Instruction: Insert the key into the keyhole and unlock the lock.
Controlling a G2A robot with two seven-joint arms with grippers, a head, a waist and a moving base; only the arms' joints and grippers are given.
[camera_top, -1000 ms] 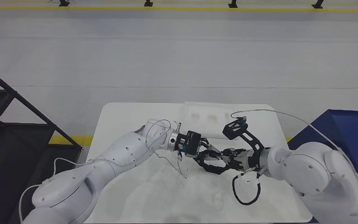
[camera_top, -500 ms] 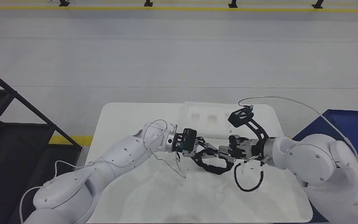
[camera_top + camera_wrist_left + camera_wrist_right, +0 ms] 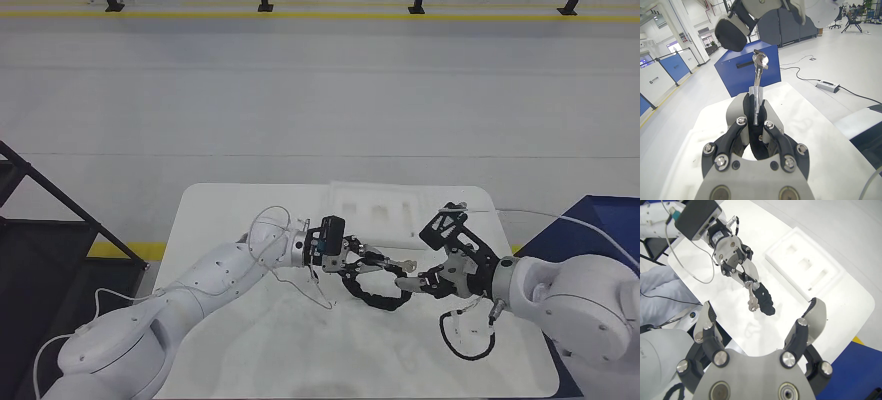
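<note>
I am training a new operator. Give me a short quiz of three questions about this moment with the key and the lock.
1. True or false: the key already sits in the keyhole of the lock.
2. The right tool is: A) shut on the key; B) open, not touching the key; C) shut on the lock.
3. Fill in: the left tool is shut on the ____.
Key: 1 true; 2 B; 3 lock.

A big, open robotics lab hall.
Pale glossy floor (image 3: pixel 320 100) with a yellow line (image 3: pixel 320 14), blue barrier panels (image 3: pixel 676 65), a blue cabinet (image 3: pixel 747 75) near the white table (image 3: pixel 210 215), office chairs (image 3: pixel 836 20) far off, a cable (image 3: pixel 806 79) and grey box (image 3: pixel 827 86) lying on the floor.
</note>
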